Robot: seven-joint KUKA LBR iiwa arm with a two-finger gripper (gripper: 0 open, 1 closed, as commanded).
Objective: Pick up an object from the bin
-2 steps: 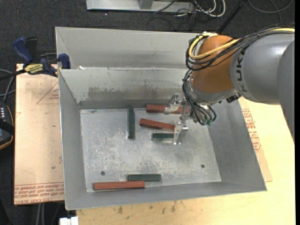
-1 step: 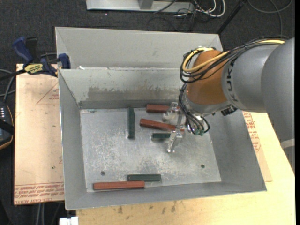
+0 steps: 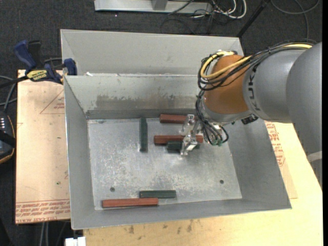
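One gripper [image 3: 187, 144] beside short dark-green rectangular block [image 3: 173, 147].

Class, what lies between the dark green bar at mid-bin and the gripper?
In the camera view, a short red-brown bar and a small dark green block lie between that green bar and the gripper.

From the upright green bar [image 3: 143, 134]: open floor left and just below; right, red bar [image 3: 172, 119], second red bar [image 3: 164, 139], dark block [image 3: 175, 147] crowded; far below, flat green bar [image 3: 157, 193], long red bar [image 3: 130, 203].

Right ends of the middle red-brown bar [image 3: 165, 139] and a dark green block [image 3: 173, 147] behind the end effector [image 3: 188, 143]
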